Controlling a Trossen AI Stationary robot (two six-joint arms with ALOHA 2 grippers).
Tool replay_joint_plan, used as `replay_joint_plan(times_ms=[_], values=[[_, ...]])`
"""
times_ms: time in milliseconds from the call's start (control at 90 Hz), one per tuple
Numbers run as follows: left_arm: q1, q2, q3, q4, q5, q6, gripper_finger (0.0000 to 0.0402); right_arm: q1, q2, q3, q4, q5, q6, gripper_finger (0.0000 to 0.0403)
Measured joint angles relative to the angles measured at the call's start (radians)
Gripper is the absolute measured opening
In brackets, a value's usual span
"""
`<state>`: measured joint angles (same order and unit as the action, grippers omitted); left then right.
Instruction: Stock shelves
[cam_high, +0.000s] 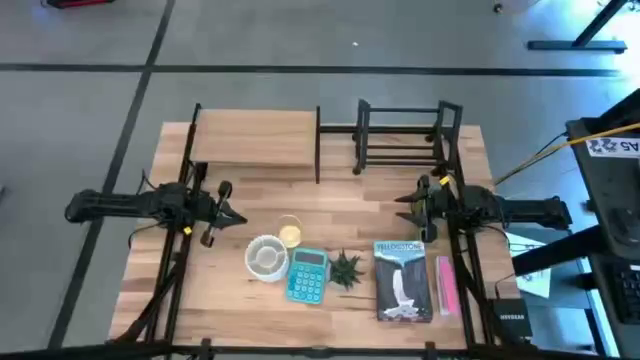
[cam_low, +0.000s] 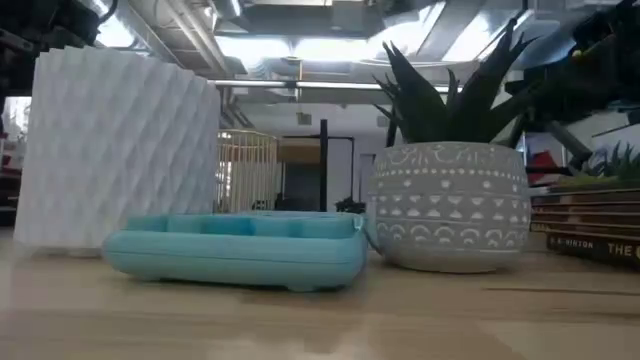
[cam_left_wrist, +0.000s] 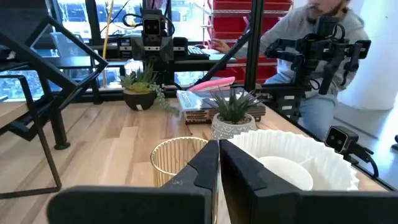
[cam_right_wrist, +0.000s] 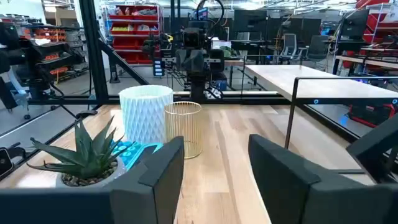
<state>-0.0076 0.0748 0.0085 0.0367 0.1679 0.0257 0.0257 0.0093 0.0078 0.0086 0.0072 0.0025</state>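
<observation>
The shelves stand at the table's far edge: a light-wood board on black legs (cam_high: 255, 140) and a black bar rack (cam_high: 400, 135). Near the front lie a white ribbed pot (cam_high: 266, 257), a gold wire cup (cam_high: 290, 233), a teal calculator (cam_high: 307, 275), a small potted plant (cam_high: 346, 268), a book (cam_high: 403, 280) and a pink item (cam_high: 445, 285). My left gripper (cam_high: 235, 215) hovers at mid-left, shut and empty, pointing at the wire cup (cam_left_wrist: 177, 158) and white pot (cam_left_wrist: 298, 165). My right gripper (cam_high: 405, 205) hovers at mid-right, open and empty, its fingers (cam_right_wrist: 214, 162) facing the cup (cam_right_wrist: 183, 127).
Bare tabletop lies between the two grippers and in front of the shelves. Black frame posts run along both table sides (cam_high: 180, 200). In the low view the pot (cam_low: 115, 150), calculator (cam_low: 235, 250) and plant (cam_low: 450, 205) stand close together. A person sits beyond the table (cam_left_wrist: 323, 37).
</observation>
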Motion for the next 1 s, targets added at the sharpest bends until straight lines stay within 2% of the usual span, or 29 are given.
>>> replay_joint_plan(times_ms=[922,1000], values=[[0.0,0.0,0.0,0.0,0.0,0.0,0.0,0.0,0.0,0.0,0.0,0.0,0.0,0.0166],[0.0,0.0,0.0,0.0,0.0,0.0,0.0,0.0,0.0,0.0,0.002,-0.011,0.064,0.0166]])
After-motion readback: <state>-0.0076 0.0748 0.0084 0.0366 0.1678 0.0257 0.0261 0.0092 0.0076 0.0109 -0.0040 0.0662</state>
